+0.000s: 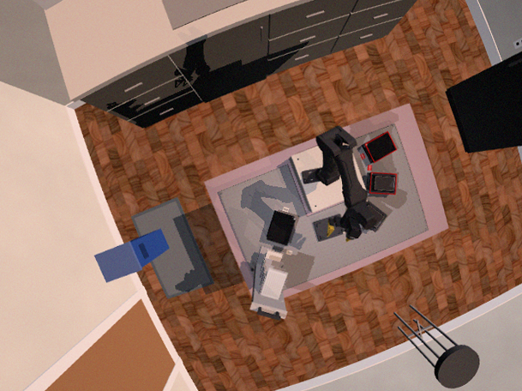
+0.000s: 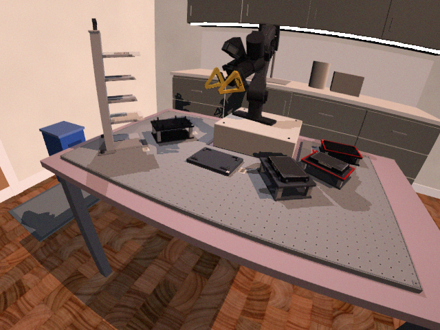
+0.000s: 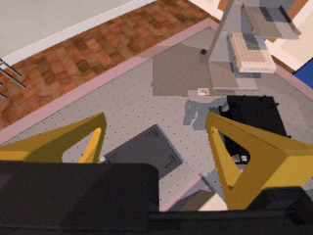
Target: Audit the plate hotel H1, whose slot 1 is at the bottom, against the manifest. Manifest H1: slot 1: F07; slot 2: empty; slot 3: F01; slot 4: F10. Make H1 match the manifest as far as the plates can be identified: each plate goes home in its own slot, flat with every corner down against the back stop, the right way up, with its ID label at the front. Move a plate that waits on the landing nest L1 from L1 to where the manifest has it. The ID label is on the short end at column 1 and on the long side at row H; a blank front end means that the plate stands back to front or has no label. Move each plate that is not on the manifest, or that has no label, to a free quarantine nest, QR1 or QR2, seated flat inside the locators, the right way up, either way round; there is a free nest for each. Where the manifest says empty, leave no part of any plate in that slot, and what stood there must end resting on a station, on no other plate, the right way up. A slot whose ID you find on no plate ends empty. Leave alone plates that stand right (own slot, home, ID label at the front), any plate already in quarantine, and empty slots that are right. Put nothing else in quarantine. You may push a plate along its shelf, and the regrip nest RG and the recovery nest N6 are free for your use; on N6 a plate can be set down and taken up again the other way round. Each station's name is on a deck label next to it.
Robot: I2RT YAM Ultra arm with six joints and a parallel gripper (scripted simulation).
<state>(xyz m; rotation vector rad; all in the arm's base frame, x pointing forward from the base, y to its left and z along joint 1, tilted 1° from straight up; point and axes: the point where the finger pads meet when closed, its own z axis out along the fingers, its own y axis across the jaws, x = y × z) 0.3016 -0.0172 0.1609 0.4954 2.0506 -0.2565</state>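
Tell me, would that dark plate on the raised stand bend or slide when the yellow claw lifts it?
The dark plate looks like a flat, boxy slab, so probably stiff, not floppy. Its sides look smooth, so it might slip. The open gripper hangs far above it.

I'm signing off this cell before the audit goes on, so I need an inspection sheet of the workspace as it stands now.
Surface: grey perforated deck on a pink-edged table.
Job's things: plate hotel at the deck's corner, with four shelves; a pale plate on a lower shelf. A dark plate on a raised nest; another in a red-edged nest; the second red-edged nest looks free. A low flat nest and a raised black nest carry nothing.
Clutter: nothing seen.
Grippers: gripper open, holding nothing, high above the deck.
Cables: nothing seen.
Surroundings: blue bin, counter, stool.
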